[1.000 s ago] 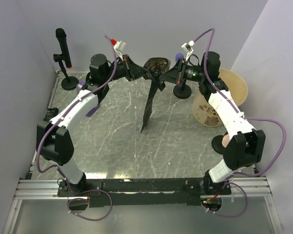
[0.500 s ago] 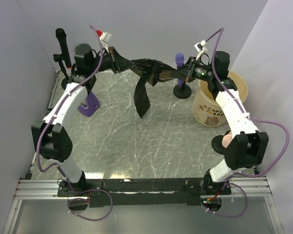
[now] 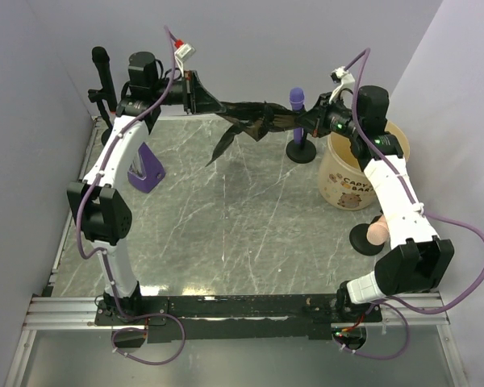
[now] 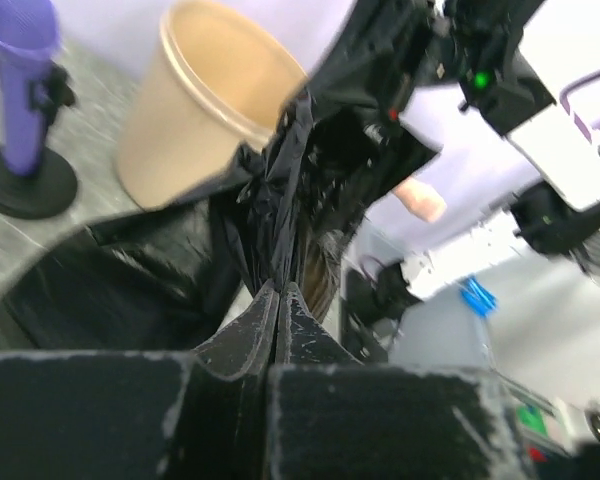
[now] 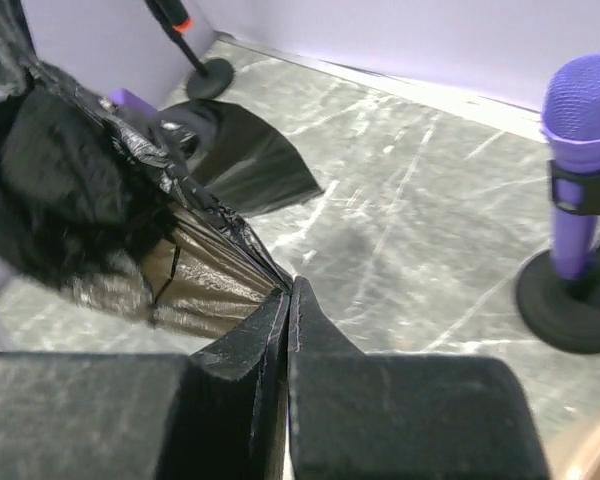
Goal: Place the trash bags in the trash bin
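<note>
A glossy black trash bag [image 3: 246,117] is stretched in the air between my two grippers at the back of the table, with a flap hanging down toward the marble. My left gripper [image 3: 206,95] is shut on its left end; in the left wrist view the film [image 4: 290,200] is pinched between the fingertips. My right gripper [image 3: 306,121] is shut on its right end, and the bag [image 5: 180,250] shows in the right wrist view. The tan trash bin [image 3: 359,173] stands upright at the right, under my right arm; it also shows in the left wrist view [image 4: 195,100].
A purple microphone on a round black base [image 3: 300,129] stands just left of the bin, close under the bag. A black microphone on a stand [image 3: 105,89] is at the back left. A purple object [image 3: 145,169] sits at the left. Another black base [image 3: 367,235] lies near the bin.
Both grippers have pulled the bag out sideways. The long hanging strip has risen off the table and shortened. The left arm swung back-left; the right wrist moved over the bin.
</note>
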Motion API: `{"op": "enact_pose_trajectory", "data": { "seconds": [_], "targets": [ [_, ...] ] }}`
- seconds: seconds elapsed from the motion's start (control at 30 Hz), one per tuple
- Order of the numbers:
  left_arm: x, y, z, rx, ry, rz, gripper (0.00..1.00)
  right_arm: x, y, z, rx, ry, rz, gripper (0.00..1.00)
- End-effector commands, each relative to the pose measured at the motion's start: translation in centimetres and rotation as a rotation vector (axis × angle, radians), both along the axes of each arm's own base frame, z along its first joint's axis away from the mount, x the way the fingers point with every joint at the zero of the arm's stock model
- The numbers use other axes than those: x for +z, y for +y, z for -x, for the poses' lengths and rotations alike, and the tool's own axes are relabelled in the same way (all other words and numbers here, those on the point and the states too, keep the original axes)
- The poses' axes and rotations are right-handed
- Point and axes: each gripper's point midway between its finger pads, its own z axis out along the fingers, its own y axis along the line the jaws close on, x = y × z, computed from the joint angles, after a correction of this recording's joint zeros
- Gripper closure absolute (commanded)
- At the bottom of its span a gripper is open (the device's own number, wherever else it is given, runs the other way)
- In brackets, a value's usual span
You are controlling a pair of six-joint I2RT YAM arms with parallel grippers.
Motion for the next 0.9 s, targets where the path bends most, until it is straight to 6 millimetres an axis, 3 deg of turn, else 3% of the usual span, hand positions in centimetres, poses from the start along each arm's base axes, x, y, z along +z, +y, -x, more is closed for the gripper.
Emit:
{"op": "enact_pose_trajectory", "data": {
  "seconds": [0.0, 0.07, 0.1, 0.13, 0.2, 0.27, 0.3, 0.33, 0.4, 0.5, 0.6, 0.87],
  "targets": [
    [-0.1, 1.4, 1.7, -0.030, -0.011, -0.023, 0.99, 2.5, -1.9, -0.1, -0.055, -0.116, 0.104, 1.00],
    [-1.0, 1.9, -0.4, 0.131, -0.077, -0.102, 0.99, 2.7, -0.7, 1.0, 0.029, -0.092, 0.072, 1.00],
    [-1.3, 2.3, -1.7, 0.237, -0.144, -0.159, 0.89, 2.8, -0.2, 1.6, 0.062, -0.077, 0.048, 1.00],
    [-1.6, 3.1, -2.9, 0.347, -0.217, -0.219, 0.72, 3.0, 0.3, 2.1, 0.086, -0.058, 0.016, 1.00],
    [-0.8, 5.8, -4.9, 0.632, -0.374, -0.281, 0.44, 3.1, 1.0, 2.7, 0.121, -0.009, -0.045, 1.00],
    [2.1, 7.8, -2.9, 0.797, -0.643, -0.230, 0.26, 3.3, 1.8, 3.1, 0.154, 0.040, -0.113, 1.00],
    [1.3, 8.1, -1.7, 0.823, -0.785, -0.276, 0.25, 3.5, 2.1, 3.1, 0.168, 0.062, -0.151, 1.00],
    [2.2, 7.0, 1.0, 0.793, -0.932, -0.283, 0.25, 3.7, 2.4, 3.2, 0.182, 0.077, -0.182, 1.00],
    [-1.0, 5.0, 4.2, 0.672, -1.112, -0.361, 0.26, 4.1, 3.1, 3.6, 0.219, 0.105, -0.233, 1.00],
    [-3.6, 1.8, 7.9, 0.493, -1.273, -0.378, 0.30, 4.8, 3.7, 4.2, 0.265, 0.121, -0.271, 1.00],
    [-5.3, -1.2, 8.8, 0.437, -1.305, -0.366, 0.32, 5.3, 4.1, 4.8, 0.302, 0.127, -0.292, 1.00],
    [-5.3, -7.5, 7.6, 0.508, -1.317, -0.285, 0.37, 6.1, 4.1, 5.7, 0.309, 0.122, -0.301, 1.00]
  ]
}}
